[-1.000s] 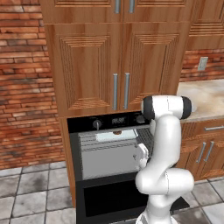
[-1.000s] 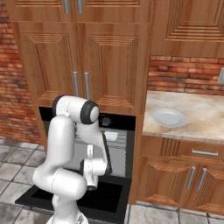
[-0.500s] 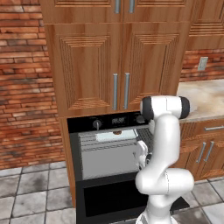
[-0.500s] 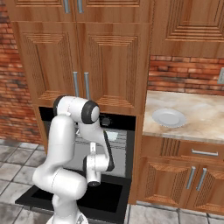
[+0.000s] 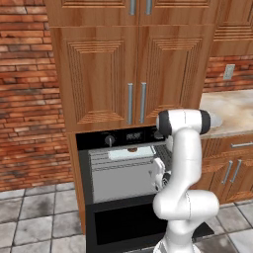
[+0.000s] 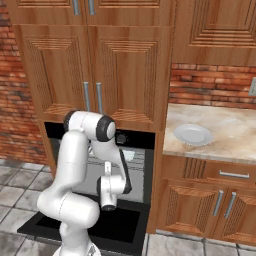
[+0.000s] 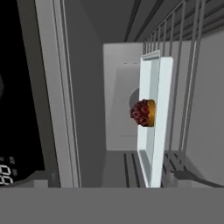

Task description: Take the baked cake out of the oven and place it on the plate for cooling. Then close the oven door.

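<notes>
1. The oven [image 5: 121,168] sits in the wall below the cabinet doors [image 5: 136,79]; its oven door [image 5: 131,225] hangs open in front, low.
2. The cake [image 7: 143,113] lies on the tray [image 7: 153,131], on a rack inside the oven.
3. The plate [image 6: 193,134] rests on the counter [image 6: 235,135], right of the oven.

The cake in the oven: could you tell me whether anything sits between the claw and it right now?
Nothing visible does. In the hand view the cake sits on the pale tray inside the open oven, with clear space between the camera and it. The oven door is already folded down, and the claw hangs open at the oven mouth.
</notes>
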You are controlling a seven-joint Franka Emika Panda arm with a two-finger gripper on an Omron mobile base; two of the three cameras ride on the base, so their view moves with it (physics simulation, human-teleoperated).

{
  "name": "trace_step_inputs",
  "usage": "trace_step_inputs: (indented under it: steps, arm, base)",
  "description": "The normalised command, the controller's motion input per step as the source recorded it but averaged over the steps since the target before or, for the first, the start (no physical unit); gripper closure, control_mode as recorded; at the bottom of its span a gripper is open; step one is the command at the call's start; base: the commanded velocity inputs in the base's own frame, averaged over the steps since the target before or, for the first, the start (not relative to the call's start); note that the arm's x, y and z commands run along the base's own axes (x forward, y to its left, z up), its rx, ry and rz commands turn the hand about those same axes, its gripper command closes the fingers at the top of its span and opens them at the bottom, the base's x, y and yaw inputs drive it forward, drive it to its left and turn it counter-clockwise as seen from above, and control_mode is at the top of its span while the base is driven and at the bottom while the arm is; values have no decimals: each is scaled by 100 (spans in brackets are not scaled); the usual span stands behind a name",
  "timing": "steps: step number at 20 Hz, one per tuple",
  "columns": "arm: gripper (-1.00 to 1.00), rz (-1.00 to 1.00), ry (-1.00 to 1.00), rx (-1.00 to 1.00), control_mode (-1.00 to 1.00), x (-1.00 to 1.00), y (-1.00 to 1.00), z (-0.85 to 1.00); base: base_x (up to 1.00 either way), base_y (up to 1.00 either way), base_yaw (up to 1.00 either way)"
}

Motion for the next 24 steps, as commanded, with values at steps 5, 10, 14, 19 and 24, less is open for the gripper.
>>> trace_step_inputs:
  steps: [5,10,14,19,24]
  arm:
    - [-100,0,0,0,-100,19,0,-8]
    - [-100,0,0,0,-100,4,-6,-10]
    - [-100,0,-1,0,-100,0,-10,-14]
    - [-100,0,-1,0,-100,1,-5,-17]
    - [-100,0,-1,0,-100,5,0,-21]
  base:
    - [0,0,0]
    - [0,0,0]
    - [0,0,0]
    - [0,0,0]
    - [0,0,0]
